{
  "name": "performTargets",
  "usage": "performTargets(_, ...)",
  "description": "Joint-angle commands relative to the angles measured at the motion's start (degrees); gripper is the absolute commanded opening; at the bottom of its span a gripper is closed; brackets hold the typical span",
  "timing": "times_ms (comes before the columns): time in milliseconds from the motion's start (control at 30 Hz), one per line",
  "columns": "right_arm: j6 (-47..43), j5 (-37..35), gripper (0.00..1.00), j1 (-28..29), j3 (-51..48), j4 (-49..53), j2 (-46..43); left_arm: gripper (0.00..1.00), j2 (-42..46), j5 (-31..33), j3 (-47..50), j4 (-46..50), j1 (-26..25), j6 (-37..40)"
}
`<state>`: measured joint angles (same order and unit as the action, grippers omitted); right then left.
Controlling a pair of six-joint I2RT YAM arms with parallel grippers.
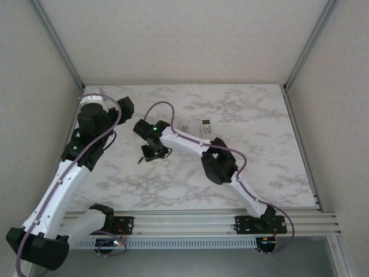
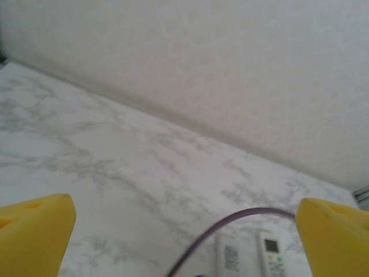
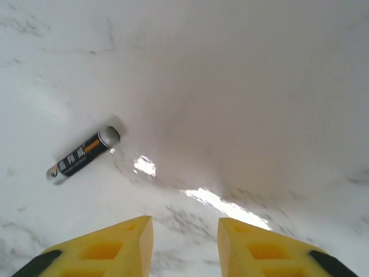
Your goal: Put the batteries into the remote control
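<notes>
One battery (image 3: 83,154), a slim dark cylinder with orange print and a silver end, lies on the marble table (image 3: 242,86) ahead and to the left of my right gripper (image 3: 185,231). That gripper is open, its yellow fingers (image 3: 124,242) a short way apart with nothing between them. From above, the battery (image 1: 140,161) lies just left of the right gripper (image 1: 154,152). The white remote control (image 1: 206,127) with a green display lies further back on the table. My left gripper (image 2: 184,202) hangs wide open and empty, up at the far left (image 1: 125,105), and its view takes in the remote control (image 2: 271,254).
A second white remote-like piece (image 1: 185,127) with a grey label (image 2: 229,257) lies left of the first. The right arm's purple cable (image 2: 230,222) loops across the left wrist view. Side walls and metal posts (image 1: 57,43) bound the marble table (image 1: 248,167).
</notes>
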<state>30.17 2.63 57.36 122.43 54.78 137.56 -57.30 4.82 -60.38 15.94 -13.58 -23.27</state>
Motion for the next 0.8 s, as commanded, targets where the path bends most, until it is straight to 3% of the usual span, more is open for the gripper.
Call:
performTargets(0,4.6,-3.1,0.37,-3.6,-10.2,-9.4,-14.4,0.92,-3.7,-1.3,-3.0,10.4,1.0,3.9)
performTargets(133,5.1,-10.1,0.55,-7.3,-24.0,-13.8,-28.6,0.84,-13.3,-9.1,-4.8,25.0,1.5,8.0)
performTargets(300,7.2,-13.7,0.76,-12.3,-37.8,-17.6,-44.8,0.80,-19.4,-12.5,-0.6,28.9,1.6,10.5)
performTargets(433,9.0,-15.9,0.80,-15.1,-44.1,-17.5,-53.1,0.67,-26.8,-13.1,-0.8,31.1,1.5,13.0)
performTargets(600,9.9,-17.9,0.82,-16.6,-47.1,-16.2,-57.1,0.58,-34.6,-10.7,-3.6,32.3,-0.9,15.5)
performTargets(667,10.7,-18.4,0.83,-16.6,-48.1,-16.2,-57.7,0.57,-36.4,-9.7,-3.0,31.4,-2.0,16.7)
performTargets(767,11.8,-18.7,0.84,-16.7,-48.7,-16.8,-57.7,0.58,-38.3,-13.4,-2.8,31.3,-2.5,18.5)
